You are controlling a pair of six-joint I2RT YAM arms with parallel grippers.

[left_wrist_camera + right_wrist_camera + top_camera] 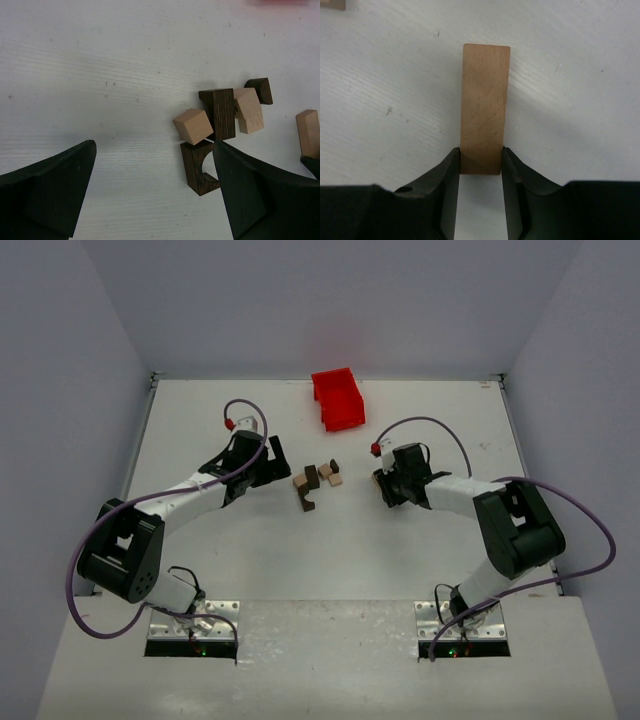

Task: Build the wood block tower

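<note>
Right end effector (pixel 480 162) loosens on our tan plank (pixel 485 100), left end effector (pixel 154 150) gapes empty; next we'd let go of it.

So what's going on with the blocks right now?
The right gripper is opening on the end of a tan plank, off to the side of the loose blocks. The left gripper hangs wide open beside that cluster of pale and dark pieces mid-table. No tower is stacked yet. The red bin sits behind.

Bright, even overhead light; soft shadows; sharp, glare-free views.
</note>
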